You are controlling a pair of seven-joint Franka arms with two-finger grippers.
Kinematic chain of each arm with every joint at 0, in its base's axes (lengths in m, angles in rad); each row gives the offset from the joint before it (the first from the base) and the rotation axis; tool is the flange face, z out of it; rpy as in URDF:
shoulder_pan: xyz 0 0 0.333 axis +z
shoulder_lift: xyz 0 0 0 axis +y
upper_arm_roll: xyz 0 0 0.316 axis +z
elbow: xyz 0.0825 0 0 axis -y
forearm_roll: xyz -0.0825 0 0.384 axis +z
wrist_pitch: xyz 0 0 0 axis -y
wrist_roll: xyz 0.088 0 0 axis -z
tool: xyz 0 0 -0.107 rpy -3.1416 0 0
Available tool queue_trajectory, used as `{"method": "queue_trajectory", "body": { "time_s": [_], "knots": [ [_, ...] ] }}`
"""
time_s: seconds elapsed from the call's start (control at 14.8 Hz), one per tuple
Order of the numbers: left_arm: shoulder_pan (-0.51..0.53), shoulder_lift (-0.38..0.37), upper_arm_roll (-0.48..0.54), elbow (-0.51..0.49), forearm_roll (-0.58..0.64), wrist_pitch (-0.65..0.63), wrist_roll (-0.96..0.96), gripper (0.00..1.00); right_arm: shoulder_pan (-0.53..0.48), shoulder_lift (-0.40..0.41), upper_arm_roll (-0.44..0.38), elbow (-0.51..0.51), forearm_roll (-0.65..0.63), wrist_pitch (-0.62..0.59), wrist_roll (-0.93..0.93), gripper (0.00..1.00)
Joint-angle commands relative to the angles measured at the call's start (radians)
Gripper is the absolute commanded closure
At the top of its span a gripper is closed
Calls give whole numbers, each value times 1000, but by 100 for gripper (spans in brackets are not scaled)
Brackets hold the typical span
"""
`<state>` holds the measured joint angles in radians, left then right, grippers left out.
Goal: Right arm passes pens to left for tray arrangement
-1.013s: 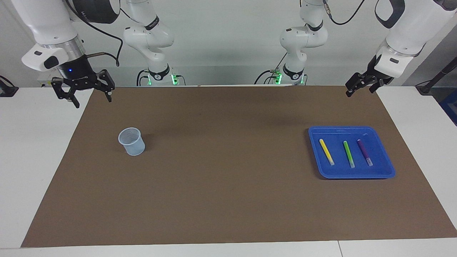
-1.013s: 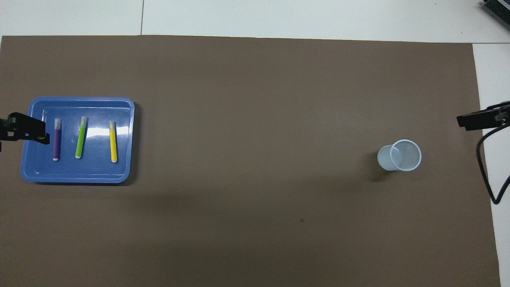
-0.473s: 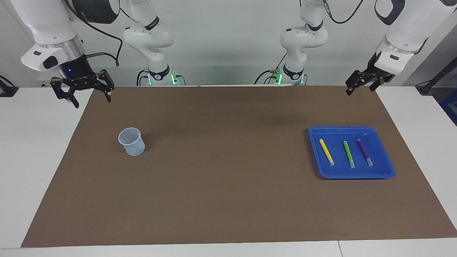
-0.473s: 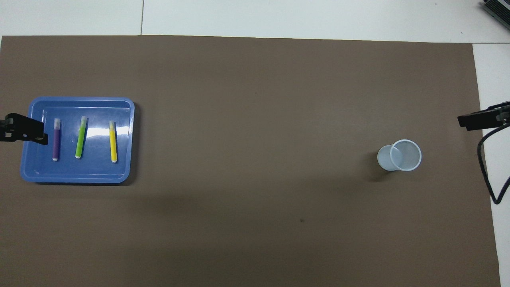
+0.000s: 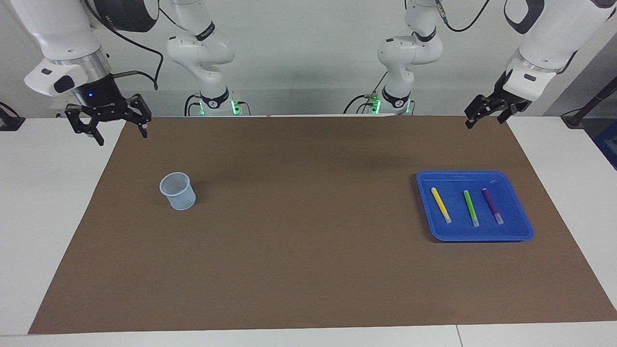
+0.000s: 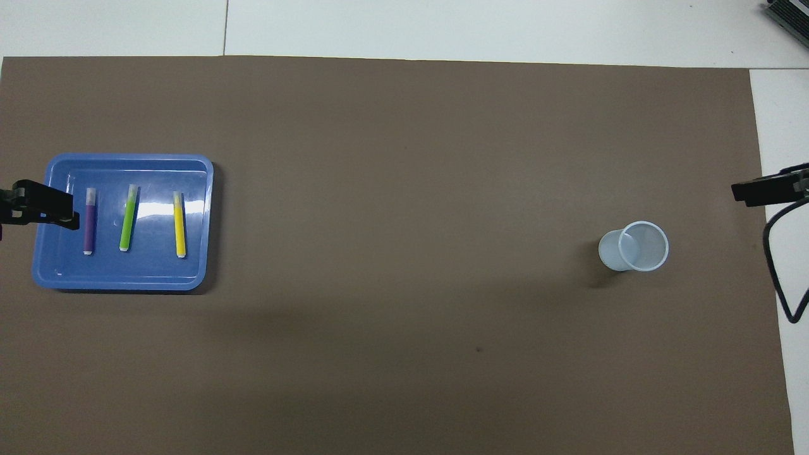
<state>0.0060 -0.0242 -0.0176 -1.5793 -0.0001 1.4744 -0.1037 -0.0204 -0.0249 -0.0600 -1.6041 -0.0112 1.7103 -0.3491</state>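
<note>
All three pens, yellow (image 5: 441, 205), green (image 5: 471, 207) and purple (image 5: 492, 206), lie side by side in the blue tray (image 5: 518, 234) at the left arm's end, so the arrangement looks finished. The cup (image 5: 178, 191) stands empty; the right gripper (image 5: 109, 126) and the left gripper (image 5: 484, 114) hang raised, spread wide and holding nothing

Two white robot arms hung raised at opposite ends of the table, both waiting. The right arm (image 5: 62, 43) came down from above at its own end, with a silver wrist ring and a small blue light glowing on the black wrist. Its wide black right gripper (image 5: 120, 135) pointed downward, fingers spread apart and empty. The left arm (image 5: 549, 38) slanted down from its own end, wrist tilted inward. Its slim black left gripper (image 5: 484, 116) angled down toward the table surface, fingers parted, holding nothing.
</note>
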Motion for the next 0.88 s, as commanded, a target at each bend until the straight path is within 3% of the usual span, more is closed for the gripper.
{"method": "queue_trajectory", "body": {
  "time_s": [0.0, 0.81],
  "knots": [
    [-20, -13, 19, -10, 6, -6, 12, 0, -9, -3, 2, 3, 16, -3, 16, 0],
    [-20, -31, 16, -36, 6, 15, 9, 0, -9, -3, 3, 3, 16, -3, 16, 0]
  ]
}}
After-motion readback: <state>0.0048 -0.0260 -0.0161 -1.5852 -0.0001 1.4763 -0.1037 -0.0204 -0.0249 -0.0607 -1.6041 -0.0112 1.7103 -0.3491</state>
